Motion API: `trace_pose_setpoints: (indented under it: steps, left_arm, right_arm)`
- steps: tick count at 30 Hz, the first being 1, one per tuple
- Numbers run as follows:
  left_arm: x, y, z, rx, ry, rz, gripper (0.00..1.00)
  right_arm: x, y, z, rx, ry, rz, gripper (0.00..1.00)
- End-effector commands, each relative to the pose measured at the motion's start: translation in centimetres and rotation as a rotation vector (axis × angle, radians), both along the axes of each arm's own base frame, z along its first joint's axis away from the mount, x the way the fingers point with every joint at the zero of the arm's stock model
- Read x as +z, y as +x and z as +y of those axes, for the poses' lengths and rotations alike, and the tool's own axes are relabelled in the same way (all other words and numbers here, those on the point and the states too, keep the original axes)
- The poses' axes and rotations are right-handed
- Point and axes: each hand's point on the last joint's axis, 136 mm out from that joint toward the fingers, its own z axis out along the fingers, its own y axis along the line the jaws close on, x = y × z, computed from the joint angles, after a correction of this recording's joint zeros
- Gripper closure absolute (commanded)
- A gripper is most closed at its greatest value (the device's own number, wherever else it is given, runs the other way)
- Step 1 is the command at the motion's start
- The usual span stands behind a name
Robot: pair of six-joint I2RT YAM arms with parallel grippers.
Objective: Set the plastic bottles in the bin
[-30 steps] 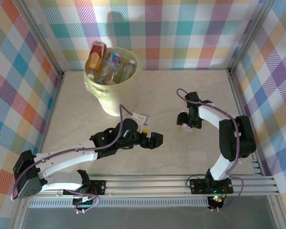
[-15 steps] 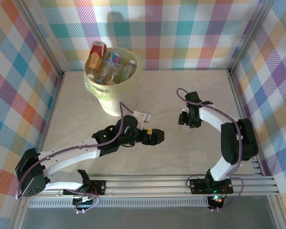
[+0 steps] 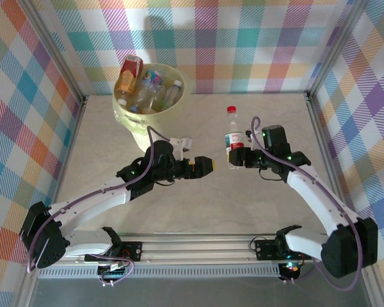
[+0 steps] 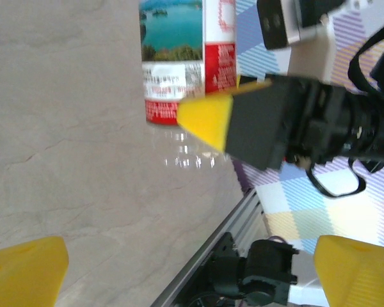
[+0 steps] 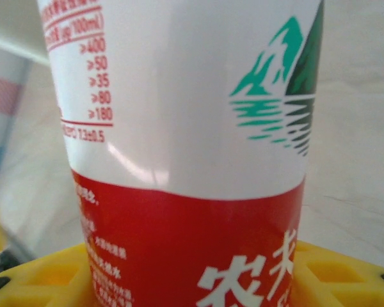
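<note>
Since a second ago the right arm has unfolded from its tucked-in pose and raised its gripper. The right gripper (image 3: 237, 157) has gone from half open to clamped on a red-capped water bottle (image 3: 233, 137). In the right wrist view the yellow pads (image 5: 45, 275) sit on either side of the red band low on the label.

The bottle is held level near the table's middle. I honestly can't tell if its base is clear of the surface.

The left gripper (image 3: 203, 165) has slid up just beside it. Its jaws are spread wide and face the bottle, with that arm stretched in low from the near left corner.

The bin (image 3: 152, 135) is at the far left corner, already heaped with bottles (image 3: 147, 89).

Looks like a handover to me. To do it well:
- The right should keep the bottle still and level.
- The left should close on the label beside the right's fingers.
- The right should let go only once the left has squeezed.
- Drop it toward the bin's emptier side, since that pile is tall.
</note>
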Motion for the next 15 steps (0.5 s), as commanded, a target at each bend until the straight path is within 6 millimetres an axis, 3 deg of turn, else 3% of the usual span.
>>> trace_pose_setpoints:
  steps: [1, 9, 15]
  left_arm:
    - [5.1, -0.1, -0.7, -0.052, -0.124, -0.067, 0.02]
    - [7.4, -0.1, -1.3, -0.080, -0.208, -0.129, 0.06]
    - [7.0, 0.6, -1.7, -0.062, -0.239, -0.127, 0.08]
  right_arm:
    - [3.3, -2.9, 2.6, 0.175, 0.146, -0.050, 0.44]
    - [5.5, -7.3, 4.9, 0.372, 0.301, -0.032, 0.45]
    - [5.6, -9.5, 6.0, 0.478, 0.355, 0.000, 0.45]
